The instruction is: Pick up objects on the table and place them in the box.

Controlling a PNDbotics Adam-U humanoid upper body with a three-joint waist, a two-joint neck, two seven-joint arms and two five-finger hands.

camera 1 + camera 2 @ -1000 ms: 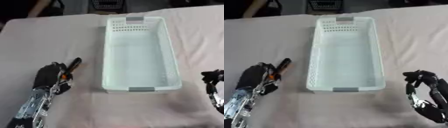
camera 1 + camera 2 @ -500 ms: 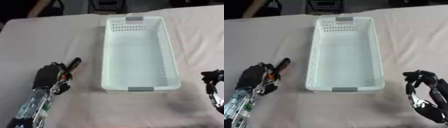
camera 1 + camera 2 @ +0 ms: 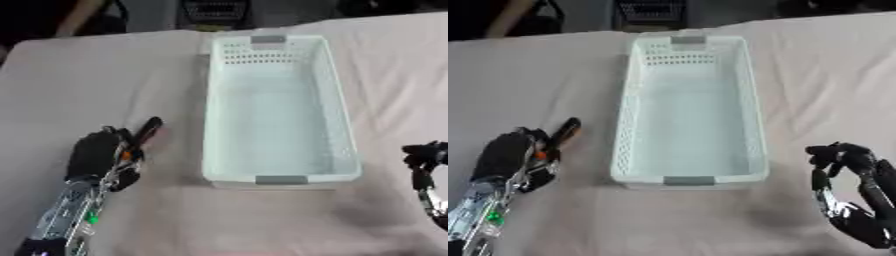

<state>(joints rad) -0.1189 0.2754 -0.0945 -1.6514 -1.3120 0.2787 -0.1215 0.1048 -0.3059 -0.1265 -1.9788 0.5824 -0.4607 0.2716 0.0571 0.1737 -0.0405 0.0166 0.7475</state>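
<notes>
A long white plastic box (image 3: 278, 107) with perforated walls and grey handles lies empty in the middle of the table. To its left lies a slim black tool with an orange part (image 3: 149, 130). My left hand (image 3: 94, 152) sits over the tool's near end with its fingers curled round it, and the black tip sticks out toward the box. My right hand (image 3: 843, 157) rests at the lower right, fingers up and loosely bent, holding nothing. It stands apart from the box's near right corner.
A pale cloth (image 3: 105, 75) covers the table. Dark objects and a black wire basket (image 3: 214, 9) stand beyond the far edge. A person's arm (image 3: 79, 15) shows at the far left corner, away from the work.
</notes>
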